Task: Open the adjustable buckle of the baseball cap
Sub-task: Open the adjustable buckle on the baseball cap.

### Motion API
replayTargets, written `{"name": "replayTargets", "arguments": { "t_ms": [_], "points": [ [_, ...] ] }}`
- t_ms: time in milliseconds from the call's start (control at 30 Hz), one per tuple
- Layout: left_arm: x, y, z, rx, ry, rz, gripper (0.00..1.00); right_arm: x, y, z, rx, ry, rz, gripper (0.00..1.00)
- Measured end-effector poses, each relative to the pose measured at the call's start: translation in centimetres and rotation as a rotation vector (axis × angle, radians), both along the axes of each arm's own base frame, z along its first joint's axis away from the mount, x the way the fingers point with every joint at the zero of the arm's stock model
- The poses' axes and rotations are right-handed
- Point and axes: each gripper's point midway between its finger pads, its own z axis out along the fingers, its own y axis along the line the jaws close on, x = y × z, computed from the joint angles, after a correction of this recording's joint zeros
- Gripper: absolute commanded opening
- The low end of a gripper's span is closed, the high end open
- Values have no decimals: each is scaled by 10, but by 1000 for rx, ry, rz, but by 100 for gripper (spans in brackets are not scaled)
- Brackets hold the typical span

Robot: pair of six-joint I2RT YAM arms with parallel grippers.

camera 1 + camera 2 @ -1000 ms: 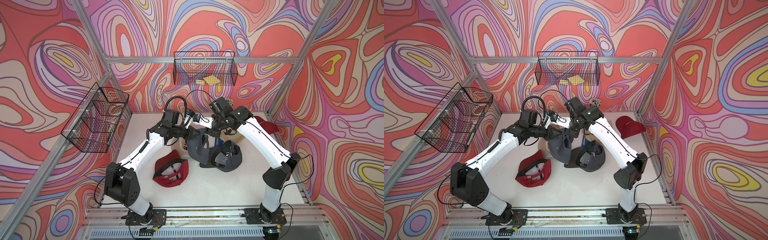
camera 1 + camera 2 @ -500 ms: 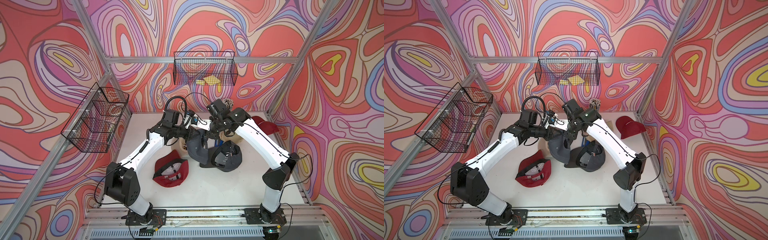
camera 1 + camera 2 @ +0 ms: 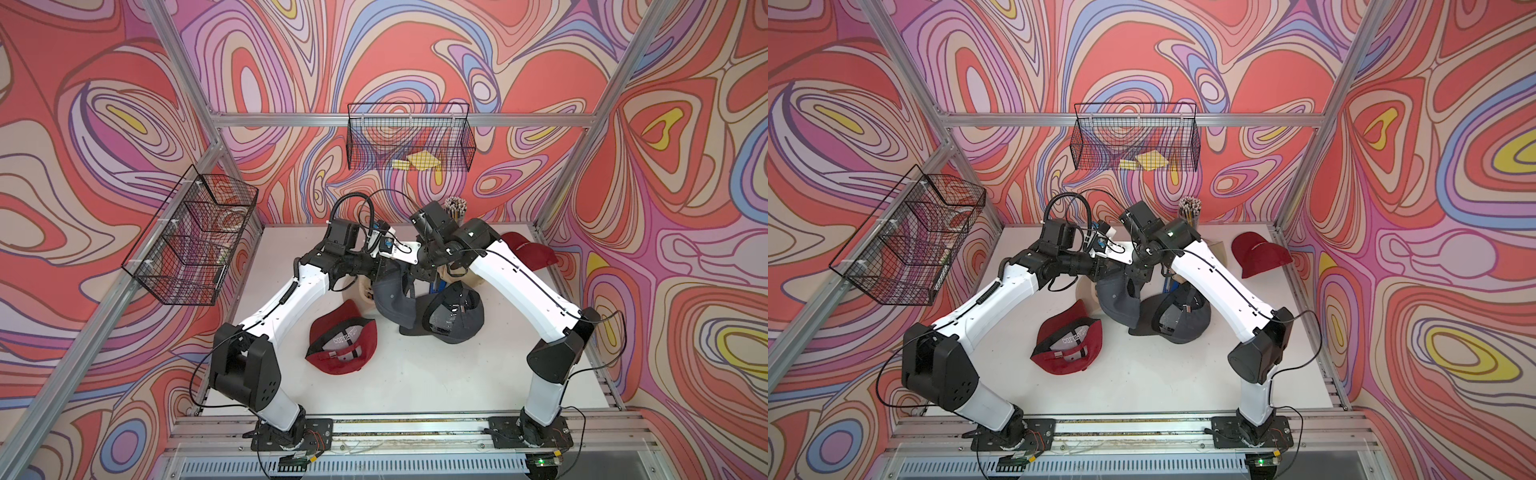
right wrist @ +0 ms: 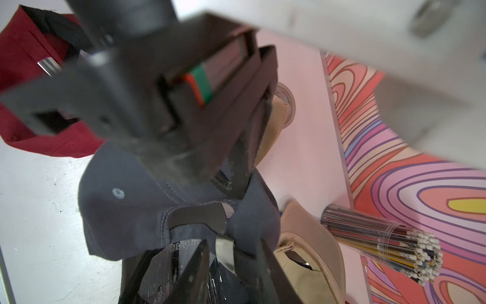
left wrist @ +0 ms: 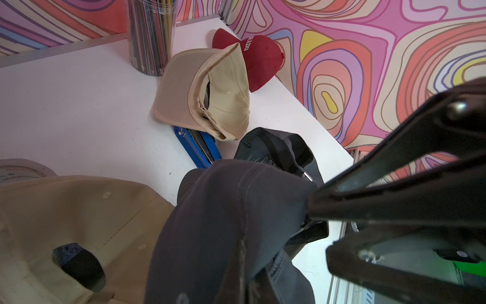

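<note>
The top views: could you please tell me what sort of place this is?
Probably a robot test cell: aluminium frame, swirl-patterned walls, two arms bolted to a front rail, hanging wire baskets.

The left gripper (image 4: 228, 185) pinches the crown of a dark grey fabric baseball cap (image 4: 131, 210); its silver metal buckle (image 4: 224, 251) sits between the fingers of the right gripper (image 4: 228, 246).

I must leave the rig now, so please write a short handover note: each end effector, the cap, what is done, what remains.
Left end effector: shut on the grey cap, pinching its fabric and holding it up.
Right end effector: at the cap's rear strap, jaws either side of the metal buckle; grip unclear.
Done: cap raised, buckle reached.
Left to do: buckle appears still fastened; open it.
</note>
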Motion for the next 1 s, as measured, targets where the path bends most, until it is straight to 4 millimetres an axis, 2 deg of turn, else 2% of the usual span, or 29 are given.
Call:
{"name": "replayTargets", "arguments": {
  "t_ms": [200, 433, 600, 800, 1000],
  "points": [
    [0, 0, 0, 0, 1, 1, 0, 1, -2, -4, -8, 3, -16, 24],
    [-1, 0, -1, 1, 8, 2, 0, 2, -3, -6, -10, 3, -27, 0],
    [0, 1, -1, 1, 14, 8, 0, -3, -2, -3, 13, 12, -28, 0],
    [-1, 0, 4, -42, 51, 12, 0, -22, -1, 9, 90, -4, -12, 0],
    [-1, 1, 5, -74, 88, 19, 0, -30, 7, -2, 132, -9, -14, 0]
  ]
}}
